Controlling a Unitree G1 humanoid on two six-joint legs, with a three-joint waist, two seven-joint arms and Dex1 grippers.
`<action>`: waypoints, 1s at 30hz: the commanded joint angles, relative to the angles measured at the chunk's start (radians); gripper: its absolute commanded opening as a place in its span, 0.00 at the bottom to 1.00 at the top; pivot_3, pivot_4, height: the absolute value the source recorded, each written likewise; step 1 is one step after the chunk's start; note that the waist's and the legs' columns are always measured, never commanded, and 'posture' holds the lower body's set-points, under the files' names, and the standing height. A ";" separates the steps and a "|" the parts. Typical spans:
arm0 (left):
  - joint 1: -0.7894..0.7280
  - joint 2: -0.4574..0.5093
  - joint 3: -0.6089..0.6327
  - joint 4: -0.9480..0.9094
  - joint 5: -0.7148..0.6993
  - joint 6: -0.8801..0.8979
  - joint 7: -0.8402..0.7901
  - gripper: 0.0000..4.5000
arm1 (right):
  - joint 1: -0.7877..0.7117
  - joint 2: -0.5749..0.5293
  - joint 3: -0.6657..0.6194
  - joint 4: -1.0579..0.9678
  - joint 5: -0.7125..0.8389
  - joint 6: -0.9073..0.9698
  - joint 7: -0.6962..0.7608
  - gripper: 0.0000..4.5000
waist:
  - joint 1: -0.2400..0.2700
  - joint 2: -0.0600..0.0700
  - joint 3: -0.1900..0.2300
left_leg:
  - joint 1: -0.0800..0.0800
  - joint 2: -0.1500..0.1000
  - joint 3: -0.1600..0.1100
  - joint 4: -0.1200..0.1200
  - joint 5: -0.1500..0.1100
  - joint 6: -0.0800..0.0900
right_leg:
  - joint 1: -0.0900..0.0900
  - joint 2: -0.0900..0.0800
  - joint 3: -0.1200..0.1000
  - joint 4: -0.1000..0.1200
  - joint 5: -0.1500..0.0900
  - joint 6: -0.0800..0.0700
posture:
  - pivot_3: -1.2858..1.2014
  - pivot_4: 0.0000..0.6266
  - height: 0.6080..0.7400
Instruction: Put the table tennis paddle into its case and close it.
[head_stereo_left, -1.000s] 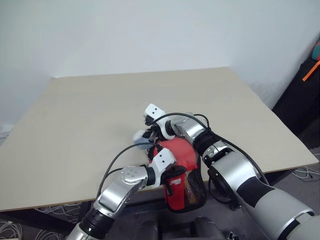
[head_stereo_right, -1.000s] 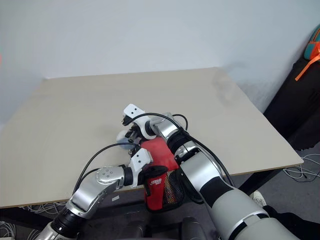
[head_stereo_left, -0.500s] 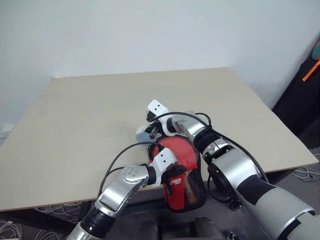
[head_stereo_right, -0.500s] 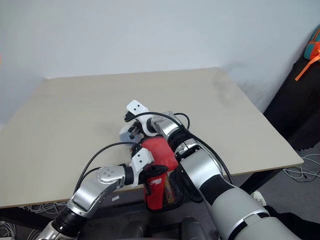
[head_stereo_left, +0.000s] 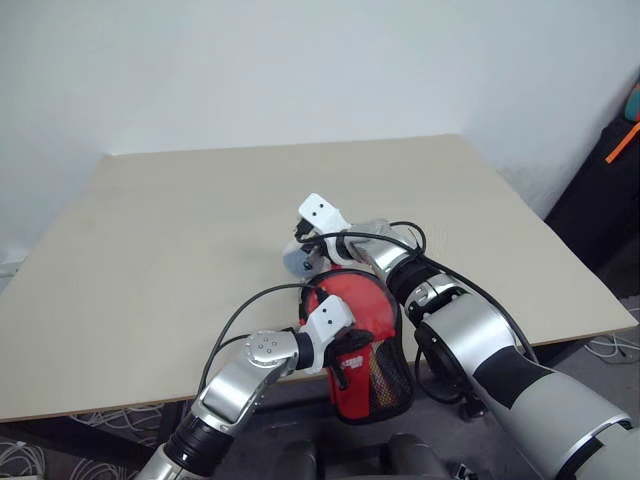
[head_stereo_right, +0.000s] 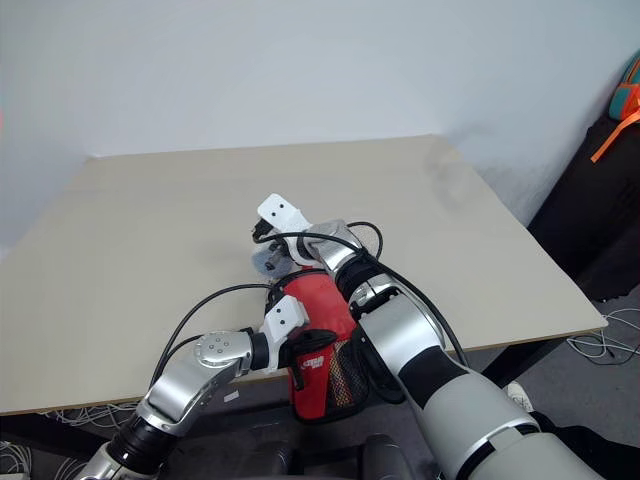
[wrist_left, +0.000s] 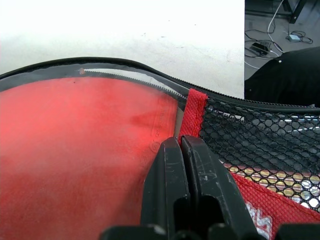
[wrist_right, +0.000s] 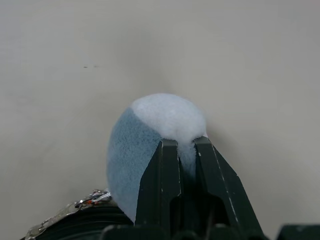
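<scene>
Case (head_stereo_left: 365, 350) of black fabric with red panel and mesh hangs over the near edge of the tan table (head_stereo_left: 150, 250), and I see the red paddle (wrist_left: 75, 150) inside it through the clear side. My left gripper (wrist_left: 181, 145), jaws together, pinches the case by the red tab. Just beyond the case, my right gripper (wrist_right: 178, 150) is clamped on a pale grey-blue lump (wrist_right: 145, 135).

the case (head_stereo_left: 365, 350) hangs over the near edge of the table (head_stereo_left: 180, 230), its upper part on the tabletop, with the paddle (wrist_left: 75, 145) inside it. the left gripper (wrist_left: 184, 150) sits on the case's left side. just behind the case, farther onto the table, the right gripper (wrist_right: 181, 150) pinches a lump (wrist_right: 150, 140).
</scene>
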 joint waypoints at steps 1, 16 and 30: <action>0.018 0.001 -0.016 0.062 0.036 0.040 0.021 0.00 | -0.055 -0.025 -0.018 -0.005 -0.019 -0.023 -0.065 0.00 | 0.000 0.000 0.000 | 0.000 0.000 0.000 0.000 0.000 0.000 | 0.000 0.000 0.000 0.000 0.000 0.000 | 0.52 0.00 1.00; -0.004 -0.033 0.008 0.141 0.063 0.022 0.076 0.00 | -0.060 -0.035 -0.033 0.003 -0.026 -0.026 -0.039 0.00 | 0.000 0.000 0.000 | 0.000 0.000 -0.001 0.001 0.000 0.000 | 0.001 0.000 -0.001 0.000 0.000 0.000 | 0.52 0.00 1.00; -0.012 -0.043 0.023 0.167 0.066 0.024 0.106 0.00 | -0.054 -0.043 -0.046 0.004 -0.029 -0.007 0.017 0.00 | 0.000 0.000 0.000 | 0.001 0.000 -0.002 0.002 0.000 0.000 | 0.002 0.000 -0.002 0.000 0.000 0.000 | 0.52 0.00 1.00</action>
